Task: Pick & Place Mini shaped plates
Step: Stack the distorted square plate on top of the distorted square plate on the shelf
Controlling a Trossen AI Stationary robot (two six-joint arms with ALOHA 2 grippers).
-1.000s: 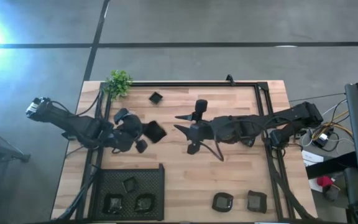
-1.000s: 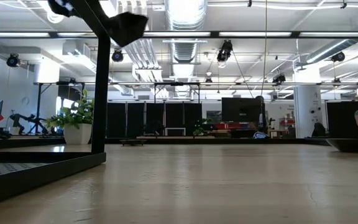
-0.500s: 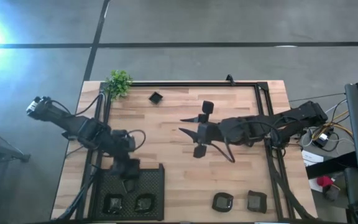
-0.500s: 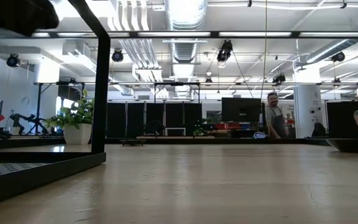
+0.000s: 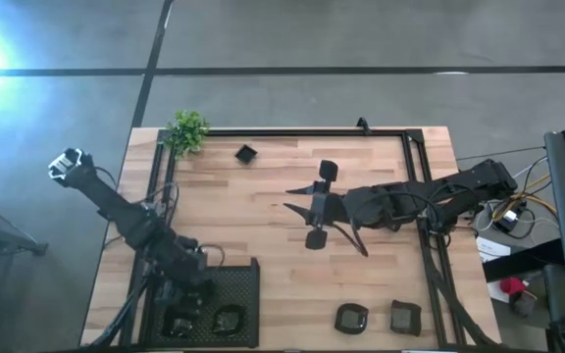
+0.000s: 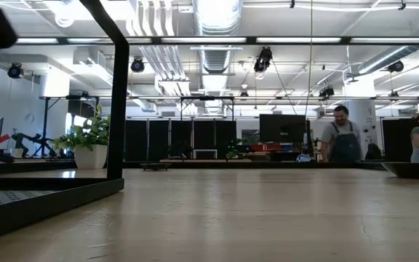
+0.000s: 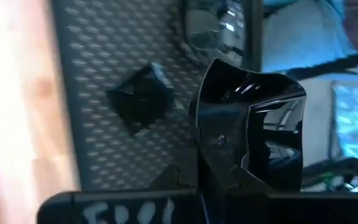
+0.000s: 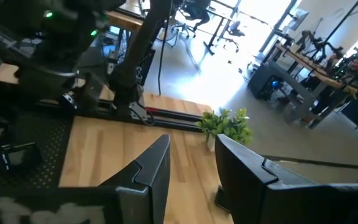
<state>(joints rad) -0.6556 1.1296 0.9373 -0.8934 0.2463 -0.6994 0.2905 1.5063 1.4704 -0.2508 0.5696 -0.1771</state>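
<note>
Since a second ago the left gripper [image 7: 229, 155] has swung from mid-table to over the black mesh tray [image 5: 238, 284], clenched on a glossy square plate [image 7: 253, 124]. Handwriting on it reads perhaps "FOOL". Farther off, the right gripper [image 5: 314, 208] hovers spread, empty.

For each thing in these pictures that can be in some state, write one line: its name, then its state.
left gripper: shut on a square plate, over the mesh tray.
right gripper: open, empty, above mid-table.
Tray plates: lying in the tray.
Front plates: lying on the table, near its front edge.
Far plate: lying on the table, near the plant.
</note>
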